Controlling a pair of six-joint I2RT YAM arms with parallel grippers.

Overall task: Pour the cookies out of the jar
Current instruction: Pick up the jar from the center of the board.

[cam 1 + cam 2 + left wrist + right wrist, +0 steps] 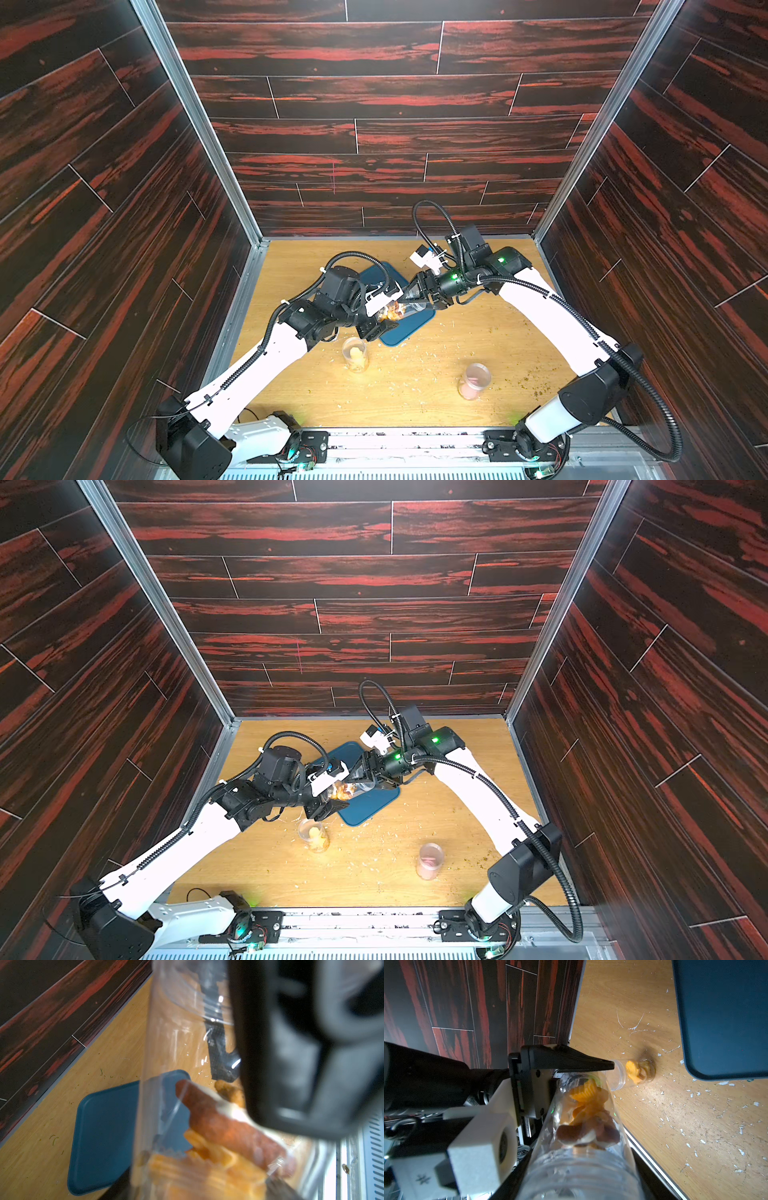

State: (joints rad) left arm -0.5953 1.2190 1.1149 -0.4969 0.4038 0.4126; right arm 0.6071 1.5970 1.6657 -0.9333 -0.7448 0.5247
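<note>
the clear jar point(402, 309) hangs on its side in the air above the blue tray point(411, 329), spanned between the two arms. the cookies point(390, 312), orange ridged ones and a brown one, are heaped at the closed end, toward the left arm. the threaded mouth end lies toward the right arm, and i cannot tell whether a lid is on it. the right tool point(424, 300) is clamped at a middling width on that mouth end and carries the jar. the left tool point(383, 313) straddles the cookie end with its jaws fairly wide open around it. in the right wrist view its upper finger point(571, 1060) lies just beside the jar wall, but i cannot tell whether the pads press.

this looks like the left tool taking hold of the base, with nothing poured yet. to do it well, bite squarely across the round wall, a little in from the base, so the slick plastic cannot squirt out. the right tool should give way only once that grip is sure. hold the mouth over the tray, not the bare tabletop point(415, 399). mind the left arm near the jar of yellow pieces point(355, 354) standing just beside it; the jar of pink pieces point(473, 380) stands well apart.
</note>
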